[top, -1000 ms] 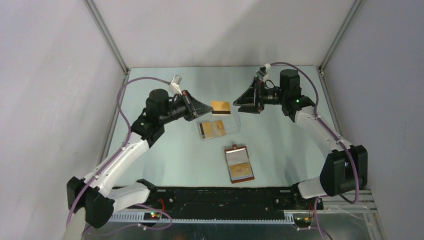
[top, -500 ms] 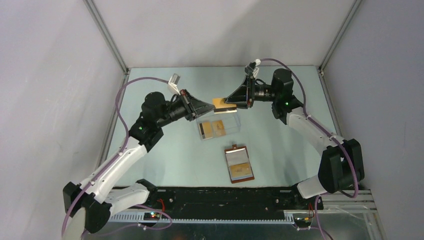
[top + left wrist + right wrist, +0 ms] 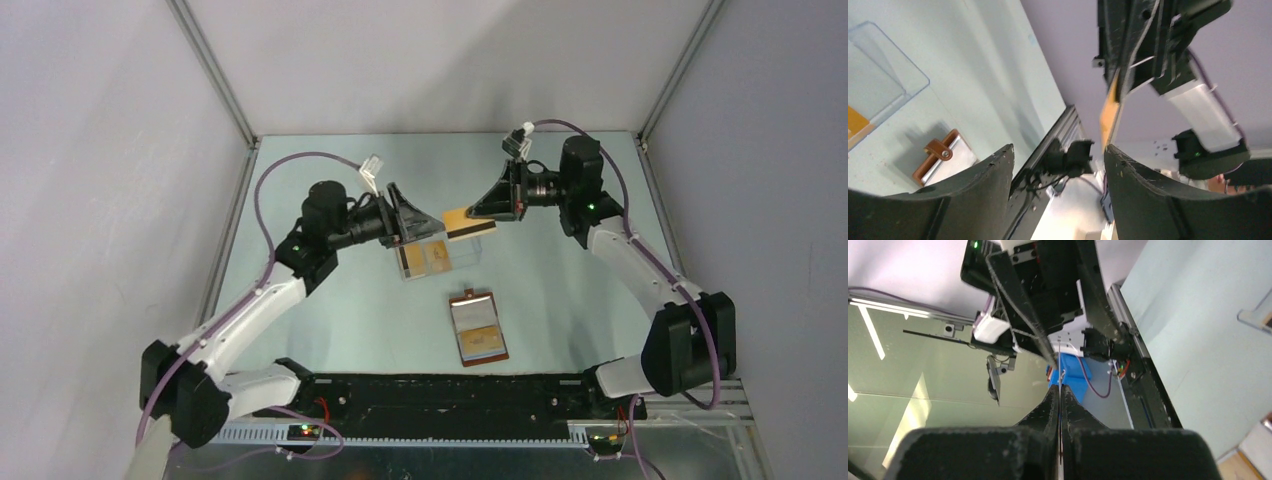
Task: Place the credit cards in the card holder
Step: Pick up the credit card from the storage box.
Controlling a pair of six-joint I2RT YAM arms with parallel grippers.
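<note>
Above the far side of the surface (image 3: 330, 300), the right claw (image 3: 485, 208) is clamped on a card (image 3: 460, 218) and holds it in the air, just over the far edge of the box (image 3: 474, 250). From the top view the card lies nearly flat, its orange face up and a dark stripe along the near edge. The right wrist view shows it edge-on as a thin line running out from between the fingertips (image 3: 1050, 405), which are pressed together on it.

The left claw (image 3: 425, 222) faces the card from the other side, its jaws apart. Its tips are close to the card's free end, and whether they touch cannot be told from above. In the left wrist view the two fingers (image 3: 983, 190) stand wide, and the card hangs edge-on ahead of the gap, out of their grip, with the right claw gripping its upper part.

More cards (image 3: 432, 258) lie flat inside the clear box, one showing a dark stripe at its left end. The box rests on the surface below the two claws.

Nearer the arm bases, well apart from both claws, the holder (image 3: 472, 312) lies open and flat. Its snap tab points toward the box, and its grey pockets face up. An orange shape shows in its near half, too small to make out.
</note>
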